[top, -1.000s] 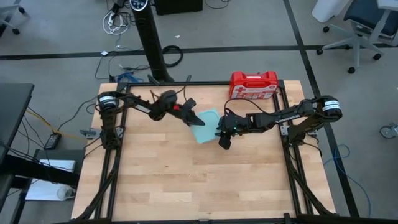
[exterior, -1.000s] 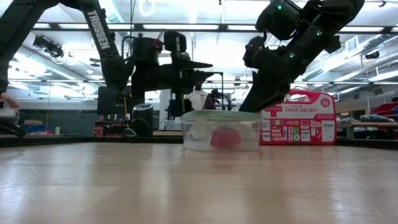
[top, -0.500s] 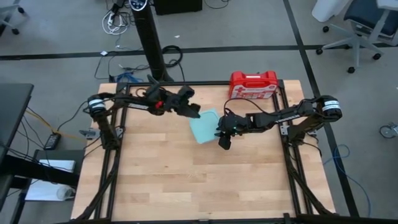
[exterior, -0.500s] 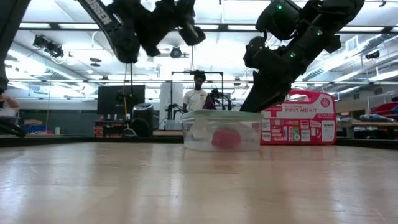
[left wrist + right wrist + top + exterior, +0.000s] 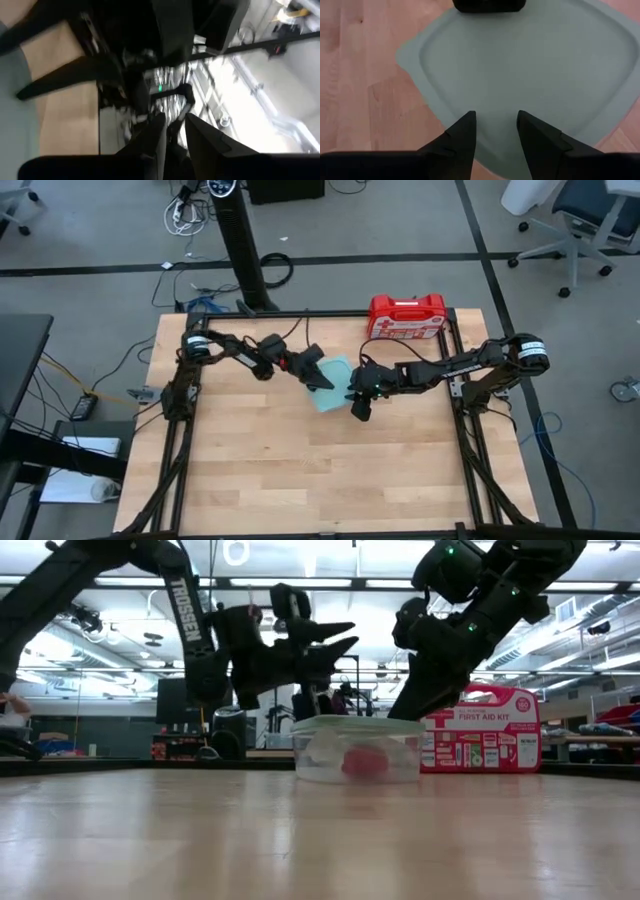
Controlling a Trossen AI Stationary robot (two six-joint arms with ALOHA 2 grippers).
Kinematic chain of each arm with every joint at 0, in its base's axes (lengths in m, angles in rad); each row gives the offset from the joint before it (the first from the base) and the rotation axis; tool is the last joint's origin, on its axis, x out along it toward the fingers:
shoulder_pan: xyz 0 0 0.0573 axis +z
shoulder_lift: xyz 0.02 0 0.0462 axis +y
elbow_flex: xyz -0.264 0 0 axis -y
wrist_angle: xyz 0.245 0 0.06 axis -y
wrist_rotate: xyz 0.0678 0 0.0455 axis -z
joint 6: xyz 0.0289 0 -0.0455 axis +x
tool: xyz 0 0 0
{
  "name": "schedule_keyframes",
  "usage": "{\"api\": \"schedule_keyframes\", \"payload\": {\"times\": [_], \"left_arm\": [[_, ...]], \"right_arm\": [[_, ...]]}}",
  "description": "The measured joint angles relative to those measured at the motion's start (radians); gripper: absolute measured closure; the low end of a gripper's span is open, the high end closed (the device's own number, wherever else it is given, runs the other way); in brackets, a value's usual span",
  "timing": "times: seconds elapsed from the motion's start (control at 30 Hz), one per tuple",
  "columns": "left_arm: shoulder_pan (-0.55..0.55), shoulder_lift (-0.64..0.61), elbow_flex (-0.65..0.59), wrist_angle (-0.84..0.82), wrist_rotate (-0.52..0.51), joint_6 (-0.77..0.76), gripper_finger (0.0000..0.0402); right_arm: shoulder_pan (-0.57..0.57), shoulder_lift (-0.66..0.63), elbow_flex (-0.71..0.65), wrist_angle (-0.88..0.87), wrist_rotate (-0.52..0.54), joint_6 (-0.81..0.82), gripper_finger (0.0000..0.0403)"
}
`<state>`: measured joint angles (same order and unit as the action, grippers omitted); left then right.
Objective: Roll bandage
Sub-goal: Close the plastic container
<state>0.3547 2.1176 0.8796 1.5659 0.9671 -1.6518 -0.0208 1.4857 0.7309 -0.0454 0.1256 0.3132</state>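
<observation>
The bandage [image 5: 362, 762] is a red roll lying on the floor of a pale blue container [image 5: 355, 750]; I see it through the clear wall in the low view. From above, the container's lid [image 5: 330, 390] hides it. My left gripper [image 5: 343, 638] hangs open above the lid's far left corner, its fingers nearly level and pointing toward the table's right. My right gripper [image 5: 495, 127] slants down from the right, open, with its fingertips over the lid [image 5: 530, 65] near its right edge. My right gripper's fingertips [image 5: 402, 712] reach down to the lid's rim from the right, slanting. Whether they touch the lid, I cannot tell. Nothing lies between the two fingers. My left gripper touches nothing.
A red first-aid case [image 5: 407, 316] stands on edge at the table's far edge, behind and to the right of the container. Bare wood [image 5: 300, 470] fills the near half of the table. A person stands in the room beyond the table.
My left gripper rose and drew back toward the table's far left, then came down again over the container's far left corner, close to where it hung a second ago. The container, the bandage and my right gripper have kept still.
</observation>
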Motion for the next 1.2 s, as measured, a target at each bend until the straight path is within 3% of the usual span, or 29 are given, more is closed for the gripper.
{"api": "schedule_keyframes", "payload": {"times": [0.7, 1.2], "left_arm": [[-0.112, -0.076, 0.130, -0.023, 0.242, -0.054, 0.0325], [-0.121, -0.076, 0.130, -0.043, 0.084, -0.049, 0.0325]], "right_arm": [[-0.026, -0.002, 0.001, 0.007, -0.026, 0.068, 0.0253], [-0.035, -0.002, 0.001, 0.020, -0.076, 0.063, 0.0253]]}}
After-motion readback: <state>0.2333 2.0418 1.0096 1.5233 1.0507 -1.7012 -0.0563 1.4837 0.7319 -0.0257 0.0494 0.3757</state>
